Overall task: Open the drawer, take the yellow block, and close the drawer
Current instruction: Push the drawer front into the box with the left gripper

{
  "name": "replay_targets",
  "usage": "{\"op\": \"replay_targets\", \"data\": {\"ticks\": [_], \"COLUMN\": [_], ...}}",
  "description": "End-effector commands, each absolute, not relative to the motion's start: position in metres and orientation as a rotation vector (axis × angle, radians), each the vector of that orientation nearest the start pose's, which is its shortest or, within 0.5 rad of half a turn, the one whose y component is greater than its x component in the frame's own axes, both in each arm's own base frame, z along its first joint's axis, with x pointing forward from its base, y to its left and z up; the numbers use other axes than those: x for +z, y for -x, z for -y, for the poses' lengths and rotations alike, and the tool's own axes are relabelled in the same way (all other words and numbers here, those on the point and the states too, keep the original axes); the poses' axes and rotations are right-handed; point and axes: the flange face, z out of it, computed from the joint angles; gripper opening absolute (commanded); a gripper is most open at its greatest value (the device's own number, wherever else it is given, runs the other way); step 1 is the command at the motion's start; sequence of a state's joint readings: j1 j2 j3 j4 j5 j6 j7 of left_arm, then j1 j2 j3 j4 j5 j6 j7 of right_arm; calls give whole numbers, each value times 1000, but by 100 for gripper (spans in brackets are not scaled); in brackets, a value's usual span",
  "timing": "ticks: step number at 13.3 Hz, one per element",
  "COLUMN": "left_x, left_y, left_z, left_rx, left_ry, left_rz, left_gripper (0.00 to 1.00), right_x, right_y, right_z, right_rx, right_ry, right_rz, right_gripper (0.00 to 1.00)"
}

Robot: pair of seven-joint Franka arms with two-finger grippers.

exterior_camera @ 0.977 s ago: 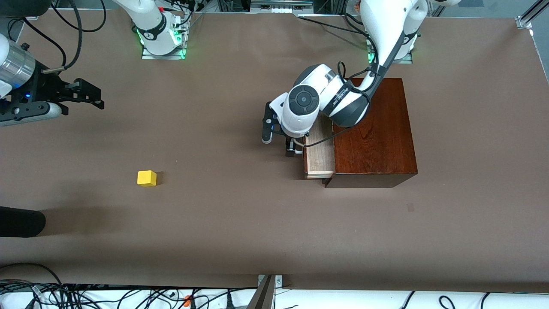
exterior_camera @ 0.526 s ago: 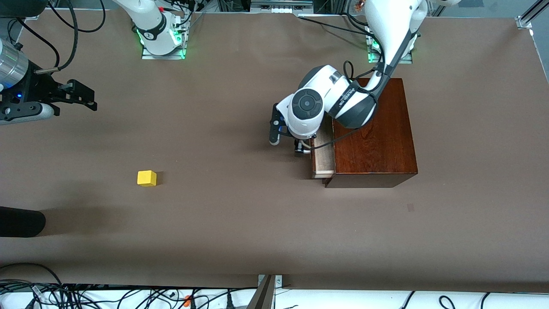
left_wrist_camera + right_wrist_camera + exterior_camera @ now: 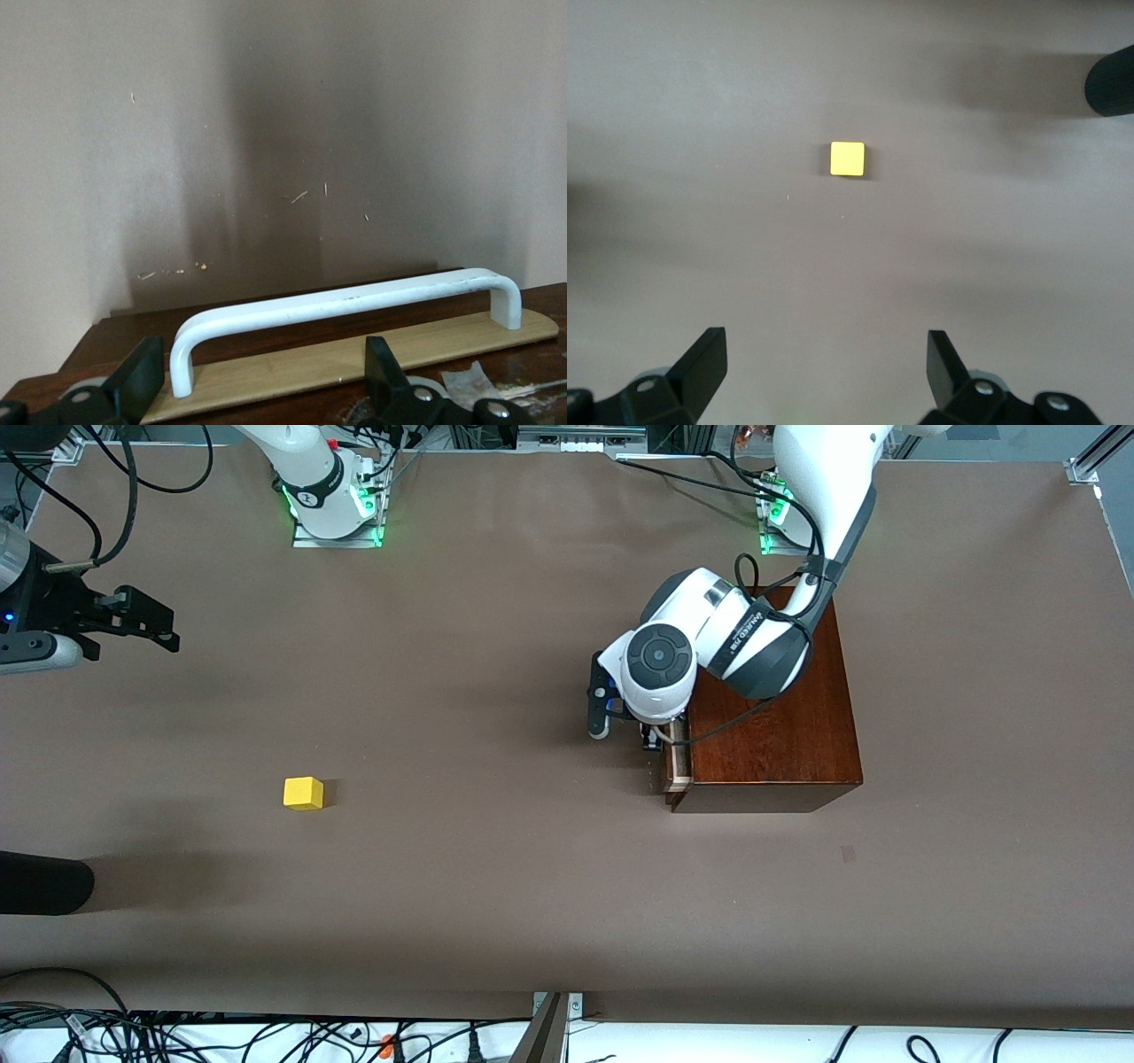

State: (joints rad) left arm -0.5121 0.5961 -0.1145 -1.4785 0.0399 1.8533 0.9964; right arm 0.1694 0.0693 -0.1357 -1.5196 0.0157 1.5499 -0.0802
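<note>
Wooden box (image 3: pixel 772 717) on tabletop (image 3: pixel 496 886), one only: rigid, likely heavy, you won't shift it by accident. Drawer (image 3: pixel 678 766) one, nearly shut, thin pale strip showing. Handle (image 3: pixel 341 305) one, stiff white bar; push or grip mid-span. Left hand (image 3: pixel 651 737) at drawer front, fingers (image 3: pixel 142 381) apart, handle between, not clamped. Right hand (image 3: pixel 133 615) waits over right arm's end, spread, empty. Yellow block (image 3: pixel 303 793) one, on bare tabletop well apart from box: probably light, hard; take by opposite flat faces.

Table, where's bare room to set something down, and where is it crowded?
Bare brown table stretches between the yellow block and the wooden box, and along the edge nearest the front camera. It is crowded at the drawer front, where the left gripper sits open by the handle. The right gripper hangs open over its end.
</note>
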Motion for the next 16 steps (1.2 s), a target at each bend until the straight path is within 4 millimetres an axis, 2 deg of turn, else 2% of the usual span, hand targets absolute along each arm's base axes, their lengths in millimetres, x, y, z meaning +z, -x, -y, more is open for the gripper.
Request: {"op": "replay_targets", "data": {"ticks": [1,3,4,6,9,11,14,16], "left_x": [322,321,321,323,325,340,338,338], "left_y": [-562,-563,-568,-571,-571,-572,-572,-573], "left_z": [376,373,363,357,358,359,352,349], "left_rx": [364,372,392,405,400,362,411,422], "left_ry": [2136,2142,2161,2169,2171,2175,2173,2153], "left_rz": [-2303,-2296,-2278,-2265,-2263,-2254,-2234,-2225], "left_gripper": [100,100,100,100,100,100,100,100], "right_x": [611,612,613,612,614,613,611,602], "right_y": [-575,-576,-576,-576,-577,-578,-578,-583], "right_z": [-19,-20,-20,-20,-23,-24,-19,-19], "right_rx": [78,67,57,59,39,39,44,61], "right_ry": [3136,3138,3141,3139,3116,3118,3123,3133], "right_rz": [176,179,179,179,173,178,166,166], "right_gripper": [100,100,100,100,100,100,100,100]}}
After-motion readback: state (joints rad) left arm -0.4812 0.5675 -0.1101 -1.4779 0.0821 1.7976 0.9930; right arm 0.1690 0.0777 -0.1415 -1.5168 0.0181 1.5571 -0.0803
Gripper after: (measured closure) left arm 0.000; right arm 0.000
